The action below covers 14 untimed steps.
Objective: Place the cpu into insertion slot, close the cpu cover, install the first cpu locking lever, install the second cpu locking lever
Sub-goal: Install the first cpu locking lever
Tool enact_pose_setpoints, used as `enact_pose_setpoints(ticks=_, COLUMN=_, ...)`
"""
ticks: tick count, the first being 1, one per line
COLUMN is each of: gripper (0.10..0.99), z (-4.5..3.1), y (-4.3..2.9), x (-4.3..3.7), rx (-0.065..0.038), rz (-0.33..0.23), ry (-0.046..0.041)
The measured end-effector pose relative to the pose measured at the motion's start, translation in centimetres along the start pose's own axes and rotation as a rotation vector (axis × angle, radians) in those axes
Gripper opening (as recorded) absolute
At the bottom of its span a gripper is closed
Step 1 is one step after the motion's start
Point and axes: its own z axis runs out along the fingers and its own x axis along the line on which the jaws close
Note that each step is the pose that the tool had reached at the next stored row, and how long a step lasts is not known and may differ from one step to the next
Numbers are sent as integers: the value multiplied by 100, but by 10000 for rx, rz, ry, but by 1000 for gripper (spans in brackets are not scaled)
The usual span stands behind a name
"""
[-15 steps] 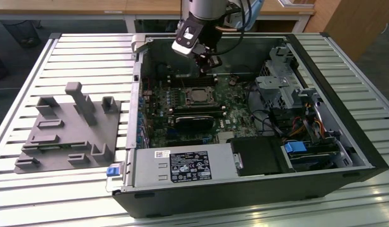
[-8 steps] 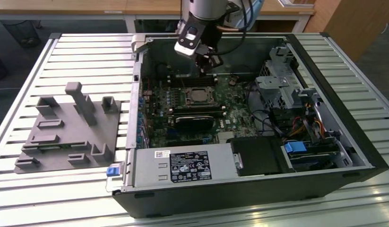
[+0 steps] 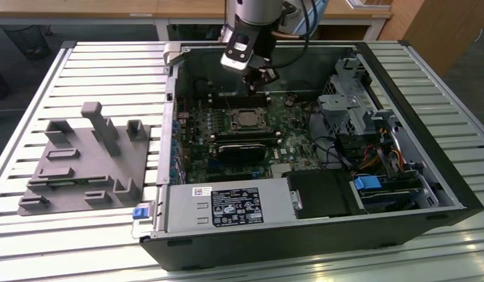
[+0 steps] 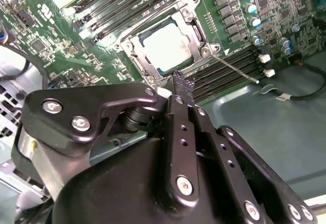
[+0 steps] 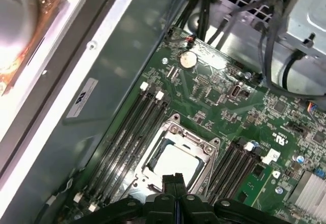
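Under the cpu cover [image 5: 189,139], silver-grey cpu [image 5: 175,164]

A pale slatted metal table [image 3: 100,70] spans the exterior view; behind it stand wooden-topped desks [image 3: 84,7] with white legs; the floor [image 3: 108,32] is dark grey.

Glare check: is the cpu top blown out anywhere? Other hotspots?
Second wrist view: the cpu top is washed out to near white. First wrist view: the same top is pale, with milder glare. Exterior view: bright reflections streak the slatted table.
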Motion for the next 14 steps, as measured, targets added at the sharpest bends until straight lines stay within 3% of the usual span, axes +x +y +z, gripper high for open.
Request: enact_pose_setpoints(ticks=14, gripper=106, z=0, y=0, x=0, rx=52, rz=-1563, ry=66)
